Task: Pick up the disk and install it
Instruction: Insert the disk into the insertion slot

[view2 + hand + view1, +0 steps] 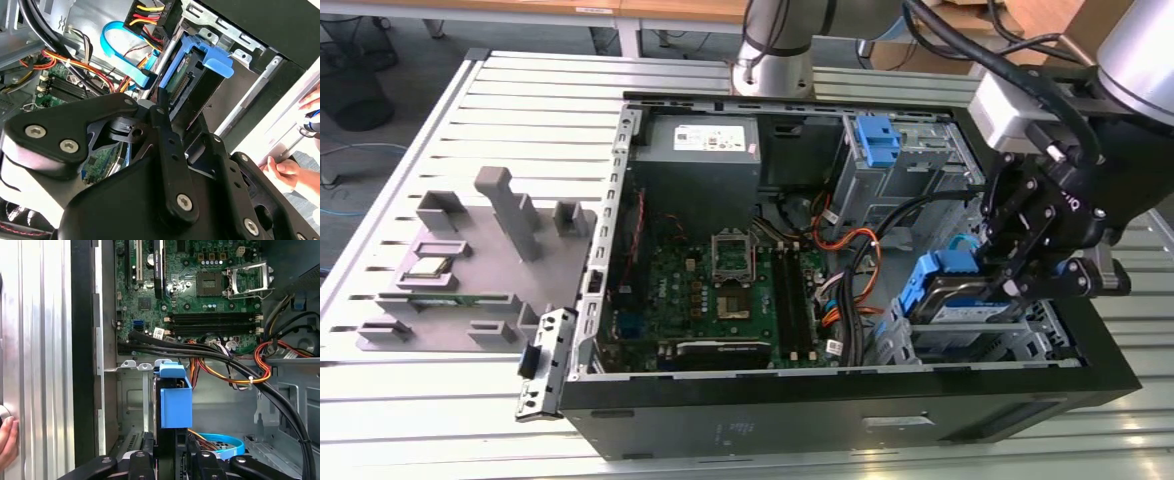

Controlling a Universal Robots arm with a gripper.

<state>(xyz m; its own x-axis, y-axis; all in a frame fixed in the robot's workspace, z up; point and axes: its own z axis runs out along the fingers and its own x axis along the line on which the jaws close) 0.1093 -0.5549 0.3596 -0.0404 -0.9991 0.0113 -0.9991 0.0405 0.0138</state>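
Slatted aluminium table (494,100) carries an open computer case (854,420). Gripper (1021,285) jaws are clenched on the disk (967,300), which stands on edge, partly sunk into the drive cage (987,335) at the case's near corner, exterior view's right.

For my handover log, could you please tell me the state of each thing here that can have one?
Black desktop computer case: lying on its side, side panel off.
Silver hard disk in blue plastic carrier: held on edge, at the metal drive cage.
Black gripper: shut on the disk.
Metal CPU socket cover: swung open.
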